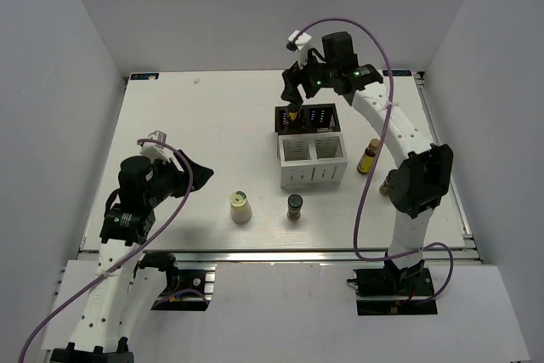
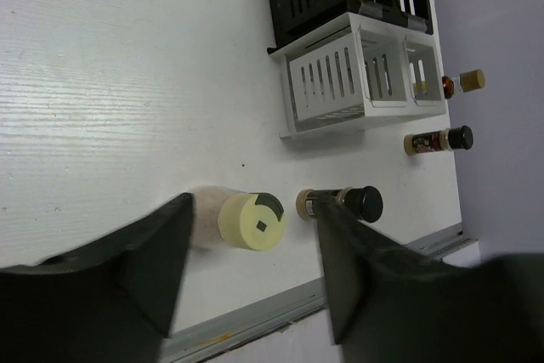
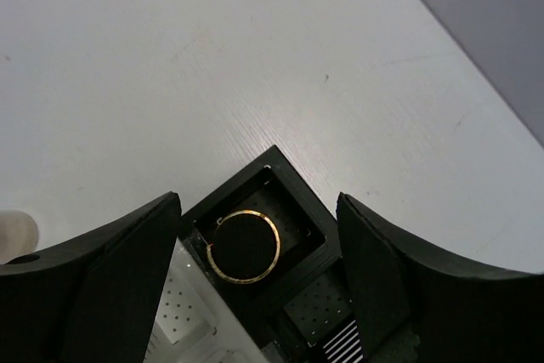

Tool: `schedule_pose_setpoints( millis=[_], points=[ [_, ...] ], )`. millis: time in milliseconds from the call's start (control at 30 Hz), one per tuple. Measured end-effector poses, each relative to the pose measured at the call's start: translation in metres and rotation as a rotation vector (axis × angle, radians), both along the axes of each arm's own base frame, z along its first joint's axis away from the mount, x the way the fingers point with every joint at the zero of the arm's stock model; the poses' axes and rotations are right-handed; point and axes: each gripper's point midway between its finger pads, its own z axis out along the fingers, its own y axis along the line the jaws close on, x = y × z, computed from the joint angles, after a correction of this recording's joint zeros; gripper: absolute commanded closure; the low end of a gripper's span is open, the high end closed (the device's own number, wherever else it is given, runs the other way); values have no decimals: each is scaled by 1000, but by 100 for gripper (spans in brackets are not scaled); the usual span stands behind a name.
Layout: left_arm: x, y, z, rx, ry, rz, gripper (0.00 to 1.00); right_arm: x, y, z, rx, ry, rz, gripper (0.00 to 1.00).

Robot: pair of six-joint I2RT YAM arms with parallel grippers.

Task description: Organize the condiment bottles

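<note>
A tall dark bottle with a yellow label (image 1: pixel 293 114) stands in the back left black compartment of the box; its gold-rimmed cap (image 3: pixel 245 246) shows between my open right gripper's (image 3: pixel 259 210) jaws, which hover above it (image 1: pixel 319 91) without touching. The cream conical bottle (image 1: pixel 241 207) and a short dark-capped jar (image 1: pixel 295 207) stand in front of the box. My left gripper (image 1: pixel 197 172) is open and empty, left of them; in its wrist view (image 2: pixel 255 210) the cream bottle (image 2: pixel 251 220) and jar (image 2: pixel 340 202) lie ahead. A second yellow-labelled bottle (image 1: pixel 369 155) and another jar (image 1: pixel 387 183) stand right of the box.
The four-compartment box has a white front half (image 1: pixel 313 174) and a black back half (image 1: pixel 326 129); it also shows in the left wrist view (image 2: pixel 357 82). The right arm (image 1: pixel 416 180) partly hides the right jar. The table's front edge (image 1: pixel 280 251) runs near the bottles.
</note>
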Motion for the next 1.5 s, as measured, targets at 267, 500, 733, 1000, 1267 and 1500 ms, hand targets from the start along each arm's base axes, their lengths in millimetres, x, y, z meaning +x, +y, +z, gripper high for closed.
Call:
schedule_pose_setpoints(
  millis=[267,500,733,1000,1267,1500],
  points=[
    [0,-5,0,1,48,-38,52,-35,-53,115,131,-150,-13,63],
    [1,-27,6,57,114,-107,42,-52,-171,103,78,-77,-303,41],
    [5,-83,2,239,184,-197,21,-71,-232,15,-81,132,-440,18],
    [16,-71,-9,330,200,-99,15,-104,-256,-71,-207,321,-471,18],
    [8,-64,-8,294,185,-68,14,-99,-255,-97,-215,359,-463,30],
    [4,-62,-14,283,203,-57,13,-85,-254,-115,-207,378,-466,39]
  ],
)
